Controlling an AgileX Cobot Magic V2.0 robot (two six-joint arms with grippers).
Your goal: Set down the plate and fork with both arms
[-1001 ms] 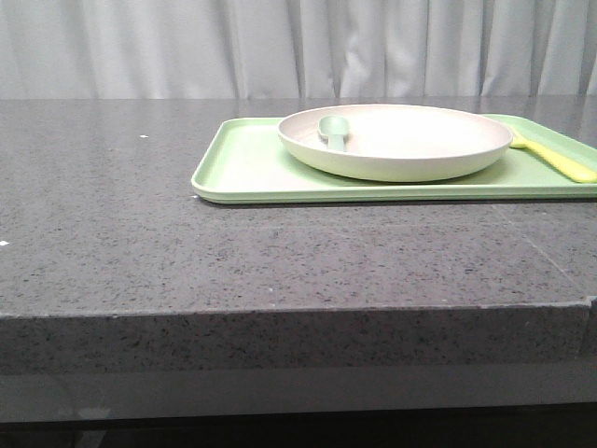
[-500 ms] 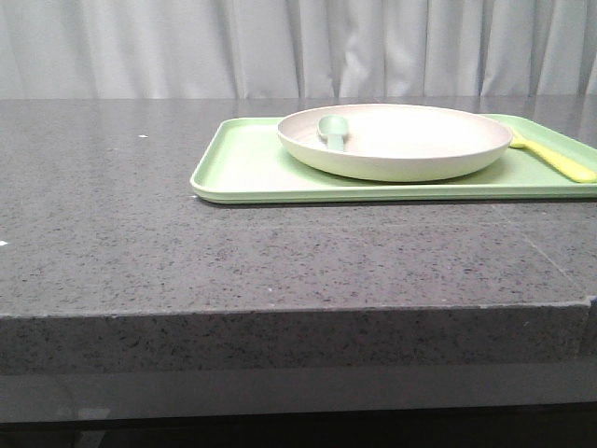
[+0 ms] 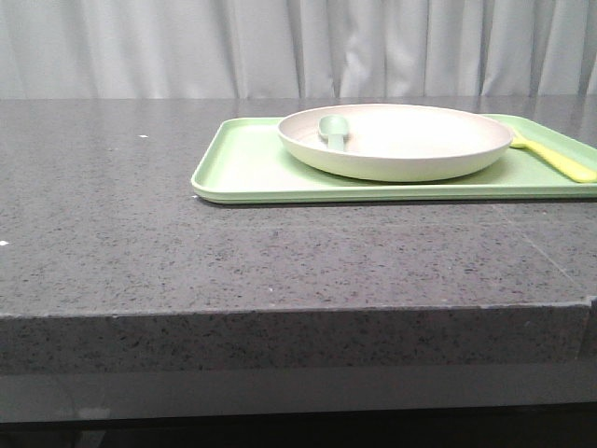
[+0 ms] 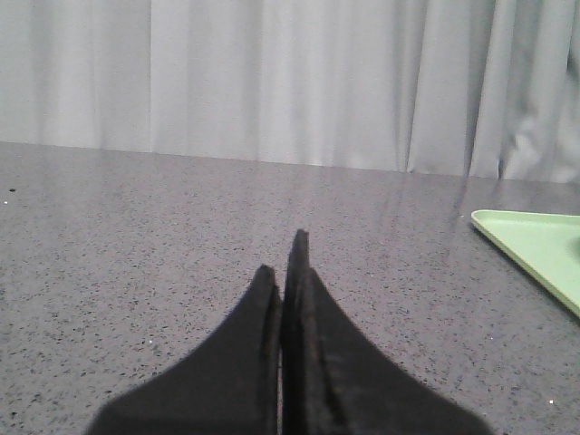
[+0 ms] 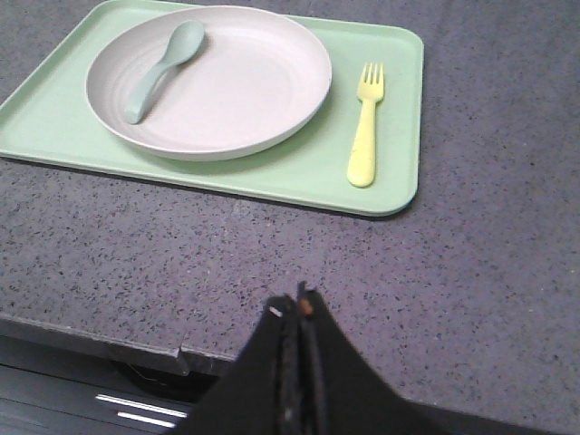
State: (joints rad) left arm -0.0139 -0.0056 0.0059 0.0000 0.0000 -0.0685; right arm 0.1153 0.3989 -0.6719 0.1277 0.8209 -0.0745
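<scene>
The cream plate (image 3: pixel 396 140) sits on the light-green tray (image 3: pixel 252 168) at the back right of the table; it also shows in the right wrist view (image 5: pixel 227 91). A muted-green spoon (image 5: pixel 163 68) lies in the plate. The pale-yellow fork (image 5: pixel 365 127) lies on the tray beside the plate, seen in the front view (image 3: pixel 555 157) at the right edge. My right gripper (image 5: pixel 296 305) is shut and empty, above the table's front edge, well short of the tray. My left gripper (image 4: pixel 283 263) is shut and empty over bare table, left of the tray's corner (image 4: pixel 535 249).
The grey speckled table (image 3: pixel 140 233) stretches left of the tray. A white curtain (image 3: pixel 280 47) hangs behind. The table's front edge (image 5: pixel 136 349) shows a seam left of my right gripper.
</scene>
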